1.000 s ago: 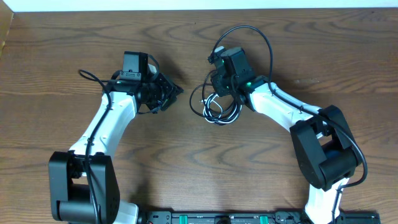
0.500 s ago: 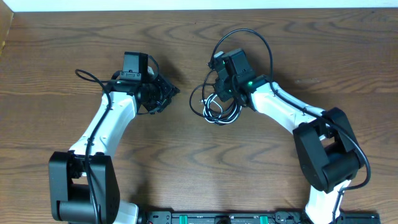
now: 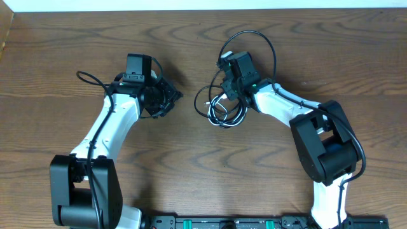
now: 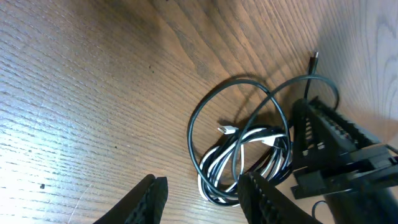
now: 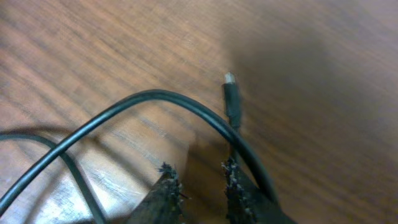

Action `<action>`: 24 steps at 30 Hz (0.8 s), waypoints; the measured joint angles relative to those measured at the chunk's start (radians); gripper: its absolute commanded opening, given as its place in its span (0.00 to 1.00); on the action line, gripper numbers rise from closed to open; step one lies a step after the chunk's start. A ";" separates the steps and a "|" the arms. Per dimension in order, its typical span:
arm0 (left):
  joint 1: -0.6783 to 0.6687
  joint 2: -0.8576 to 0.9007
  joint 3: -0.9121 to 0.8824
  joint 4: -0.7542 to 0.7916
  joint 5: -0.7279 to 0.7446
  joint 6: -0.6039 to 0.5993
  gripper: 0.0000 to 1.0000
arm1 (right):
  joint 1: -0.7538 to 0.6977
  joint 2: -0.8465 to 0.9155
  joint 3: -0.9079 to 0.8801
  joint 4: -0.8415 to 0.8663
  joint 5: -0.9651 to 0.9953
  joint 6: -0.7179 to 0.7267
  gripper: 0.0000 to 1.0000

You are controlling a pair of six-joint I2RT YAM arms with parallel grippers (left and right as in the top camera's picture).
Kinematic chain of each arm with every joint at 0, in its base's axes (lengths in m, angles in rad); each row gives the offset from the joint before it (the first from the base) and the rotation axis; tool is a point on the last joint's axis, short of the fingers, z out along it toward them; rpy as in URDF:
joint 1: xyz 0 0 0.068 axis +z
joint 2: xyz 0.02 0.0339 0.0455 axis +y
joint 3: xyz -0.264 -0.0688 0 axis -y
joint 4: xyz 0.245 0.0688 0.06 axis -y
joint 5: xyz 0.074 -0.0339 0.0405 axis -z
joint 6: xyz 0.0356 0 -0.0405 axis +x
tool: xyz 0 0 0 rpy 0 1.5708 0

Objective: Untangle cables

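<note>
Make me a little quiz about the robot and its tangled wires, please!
1. True or false: the left fingers are gripping the cable bundle.
2. How many white cables are in the bundle? A) none B) one C) three
3. Fill in: the fingers nearer the bundle belong to the ____ arm.

Key:
1. False. They are open, empty and apart from it.
2. B.
3. Right. The right fingers are at one of the bundle's black loops.
</note>
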 measured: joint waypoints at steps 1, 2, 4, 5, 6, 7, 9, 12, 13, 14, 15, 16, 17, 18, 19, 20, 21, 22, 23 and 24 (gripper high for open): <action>0.000 0.000 0.000 0.000 -0.001 0.000 0.44 | 0.000 0.000 0.000 0.018 0.016 -0.003 0.31; 0.000 0.000 0.000 0.000 -0.001 0.000 0.44 | 0.000 0.000 0.000 0.029 0.028 -0.005 0.31; 0.000 0.000 0.000 0.000 -0.001 0.000 0.44 | 0.000 0.005 0.000 0.037 0.056 -0.007 0.33; 0.000 0.000 0.000 0.000 -0.001 0.000 0.44 | -0.002 0.011 0.000 0.035 0.066 -0.007 0.33; 0.000 0.000 0.000 0.000 -0.001 0.000 0.44 | -0.002 0.018 0.000 0.034 0.072 -0.007 0.33; 0.000 0.000 0.000 0.000 -0.001 0.000 0.44 | -0.003 0.029 0.000 0.031 0.078 -0.007 0.34; 0.000 0.000 0.000 0.000 -0.001 0.000 0.44 | -0.003 0.041 0.000 0.027 0.086 -0.007 0.38; 0.000 0.000 0.000 -0.001 -0.002 0.000 0.44 | -0.004 0.043 0.002 0.029 0.099 -0.008 0.41; 0.000 0.000 0.000 0.000 -0.002 0.000 0.44 | -0.004 0.043 0.002 0.028 0.104 -0.006 0.42; 0.000 0.000 0.000 0.000 -0.002 0.000 0.44 | -0.006 0.043 0.002 0.028 0.109 -0.002 0.43; 0.000 0.000 0.000 -0.001 -0.002 0.000 0.44 | -0.006 0.043 0.002 0.027 0.117 0.008 0.43; 0.000 0.000 0.000 -0.004 -0.002 0.000 0.44 | -0.007 0.043 0.002 0.027 0.120 0.017 0.44; 0.000 0.000 0.000 -0.010 -0.002 0.000 0.44 | -0.011 0.043 0.002 0.025 0.120 0.030 0.44; 0.000 0.000 0.000 -0.013 -0.002 0.000 0.44 | -0.013 0.043 0.003 0.023 0.120 0.036 0.44; 0.000 0.000 0.000 -0.016 -0.002 0.000 0.44 | -0.019 0.043 0.005 0.016 0.119 0.047 0.45; 0.000 0.000 0.000 -0.017 -0.002 0.000 0.44 | -0.026 0.043 0.006 0.010 0.119 0.060 0.46; 0.000 0.000 0.000 -0.017 -0.002 0.000 0.44 | -0.032 0.043 0.007 0.003 0.120 0.077 0.49; 0.000 0.000 0.000 -0.017 -0.002 0.000 0.44 | -0.036 0.043 0.009 0.000 0.119 0.088 0.49; 0.000 0.000 0.000 -0.018 -0.002 0.000 0.44 | -0.041 0.043 0.010 -0.003 0.120 0.105 0.49; 0.000 0.000 0.000 -0.018 -0.002 0.000 0.44 | -0.047 0.043 0.011 -0.006 0.119 0.128 0.49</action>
